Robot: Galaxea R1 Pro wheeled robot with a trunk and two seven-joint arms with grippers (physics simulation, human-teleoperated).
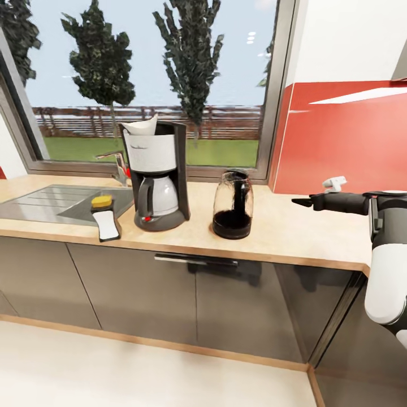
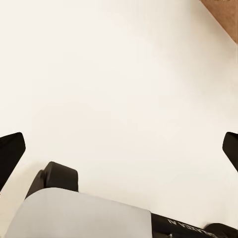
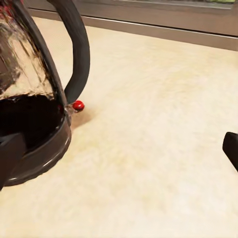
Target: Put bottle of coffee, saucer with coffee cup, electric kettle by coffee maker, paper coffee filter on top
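Nearest me, dark cabinet fronts (image 1: pixel 141 288) carry the wood-grain bench (image 1: pixel 294 232). From the left I see sink (image 1: pixel 39 200), coffee maker (image 1: pixel 156 175) topped by the paper filter (image 1: pixel 141 125), then electric kettle (image 1: pixel 233 204). Right tool (image 1: pixel 302 201) hovers beside the kettle, fingers spread wide, empty; left tool (image 2: pixel 119 148) likewise wide, over pale floor.

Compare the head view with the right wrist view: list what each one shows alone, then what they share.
Head view alone: the coffee maker with a paper filter on top, the sink, a small jar standing by the sink, the window and the red wall panel.
Right wrist view alone: a small red switch at the foot of the kettle's handle.
Shared: the glass kettle and the wooden countertop.
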